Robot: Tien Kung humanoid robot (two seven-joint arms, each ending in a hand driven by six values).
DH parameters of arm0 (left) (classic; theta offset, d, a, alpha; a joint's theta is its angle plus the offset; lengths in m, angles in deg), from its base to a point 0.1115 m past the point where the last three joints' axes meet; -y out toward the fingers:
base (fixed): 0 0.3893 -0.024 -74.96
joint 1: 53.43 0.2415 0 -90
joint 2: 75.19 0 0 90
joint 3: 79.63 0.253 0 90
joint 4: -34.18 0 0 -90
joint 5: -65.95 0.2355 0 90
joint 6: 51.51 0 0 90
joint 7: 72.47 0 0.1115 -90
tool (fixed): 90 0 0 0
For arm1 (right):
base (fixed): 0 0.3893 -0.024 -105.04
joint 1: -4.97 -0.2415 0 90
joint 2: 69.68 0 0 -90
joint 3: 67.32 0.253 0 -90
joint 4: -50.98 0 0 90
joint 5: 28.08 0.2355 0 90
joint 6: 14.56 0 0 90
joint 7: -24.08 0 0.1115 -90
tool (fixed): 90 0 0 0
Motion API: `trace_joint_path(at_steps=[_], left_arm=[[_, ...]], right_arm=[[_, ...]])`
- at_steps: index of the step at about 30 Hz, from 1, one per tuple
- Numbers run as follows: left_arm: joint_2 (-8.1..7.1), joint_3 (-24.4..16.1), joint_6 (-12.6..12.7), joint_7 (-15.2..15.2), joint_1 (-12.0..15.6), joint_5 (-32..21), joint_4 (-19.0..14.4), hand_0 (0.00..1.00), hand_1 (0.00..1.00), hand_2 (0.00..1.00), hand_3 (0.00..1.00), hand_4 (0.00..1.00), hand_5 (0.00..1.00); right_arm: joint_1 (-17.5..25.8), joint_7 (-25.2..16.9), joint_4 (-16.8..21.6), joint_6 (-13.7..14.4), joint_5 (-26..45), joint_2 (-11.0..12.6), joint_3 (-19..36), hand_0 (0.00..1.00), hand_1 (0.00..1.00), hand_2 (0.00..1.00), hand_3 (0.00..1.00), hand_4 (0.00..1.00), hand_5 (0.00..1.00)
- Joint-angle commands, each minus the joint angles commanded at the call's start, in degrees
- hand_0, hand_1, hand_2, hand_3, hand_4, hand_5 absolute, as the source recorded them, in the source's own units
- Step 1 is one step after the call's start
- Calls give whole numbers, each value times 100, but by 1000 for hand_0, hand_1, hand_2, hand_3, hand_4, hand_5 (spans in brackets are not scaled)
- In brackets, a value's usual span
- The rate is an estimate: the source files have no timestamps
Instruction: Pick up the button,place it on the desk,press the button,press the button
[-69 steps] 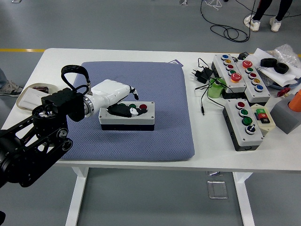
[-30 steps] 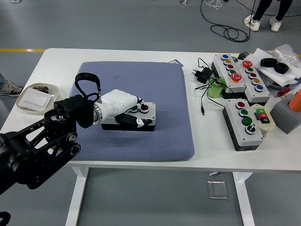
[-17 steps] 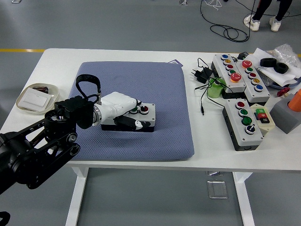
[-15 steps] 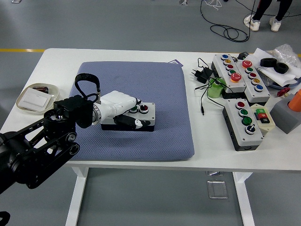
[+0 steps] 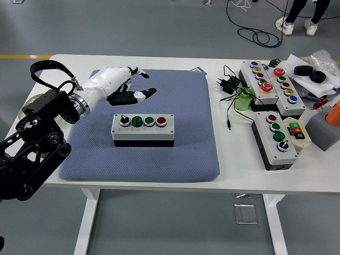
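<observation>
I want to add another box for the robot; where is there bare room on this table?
Free: the blue mat behind and beside the button box, though the left hand hovers open over its far left. The white strip along the table's near edge is bare too. The right side is crowded with button panels and cables.

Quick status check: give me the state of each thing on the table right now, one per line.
Left hand: open, raised over the pad, holding nothing.
Button box: flat on the blue pad, free of the hand.
Other button boxes: lying at the table's right side.
Black power adapter: lying unplugged, cord loose.
</observation>
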Motion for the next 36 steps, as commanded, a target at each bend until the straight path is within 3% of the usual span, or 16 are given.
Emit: trace_joint_path(at_steps=[4,5,8,10,11,20,28,36], left_arm=[[-32,-216,516,318,64,-756,153,590,678,759,904,762,998],[-33,-226,557,339,67,-914,160,827,866,931,953,755,998],[-81,-483,1199,969,146,-1659,628,827,866,931,953,755,998],[-91,-560,1370,1124,166,-2143,777,827,866,931,953,755,998],[-103,-635,1372,1155,183,-2366,870,911,924,983,981,752,998],[-236,-1194,970,1236,269,-4564,1451,883,910,967,970,775,998],[-316,-1212,725,1232,356,-6428,1643,874,903,954,958,775,998],[-357,-1173,578,1212,455,-6645,1726,861,891,924,943,772,998]], right_arm=[[2,-2,0,0,3,2,0,642,447,615,562,310,214],[2,-2,0,0,3,2,-1,642,448,615,561,310,214],[4,7,0,-8,1,-4,1,642,448,615,561,310,214],[3,9,0,-10,2,-5,-2,642,448,615,561,310,214],[5,9,0,-8,11,-6,-2,642,448,616,562,310,214],[15,7,0,-3,43,-13,-16,642,448,616,562,310,214],[40,2,0,3,85,-10,-28,642,448,616,562,310,214],[72,9,0,12,111,-18,-27,642,449,617,562,310,214]])
